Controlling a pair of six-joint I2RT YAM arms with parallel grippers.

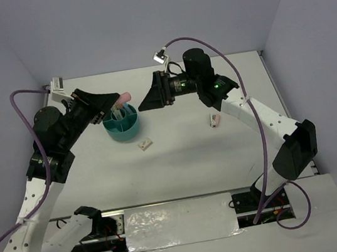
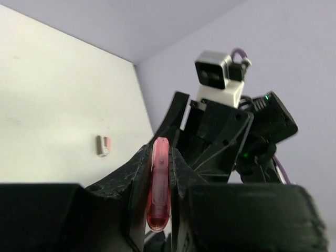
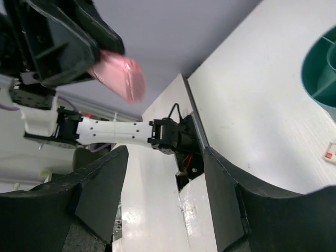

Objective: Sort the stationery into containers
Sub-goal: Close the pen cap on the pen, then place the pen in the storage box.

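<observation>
My left gripper point(image 1: 116, 100) is shut on a pink marker point(image 1: 124, 98), held level high above the round teal organizer point(image 1: 122, 129). In the left wrist view the pink marker point(image 2: 159, 181) sits clamped between the two black fingers. My right gripper point(image 1: 145, 102) is open and empty, raised in the air just right of the organizer, pointing left toward it. The right wrist view shows the pink marker point(image 3: 119, 76) in the other gripper and part of the teal organizer point(image 3: 321, 73). A whitish-tan piece point(image 1: 145, 144) lies on the table in front of the organizer.
A small pink and white item point(image 1: 214, 120) lies on the table under the right arm; it also shows in the left wrist view point(image 2: 103, 146). The organizer holds a few upright items. Purple-grey walls close the table at the back and sides.
</observation>
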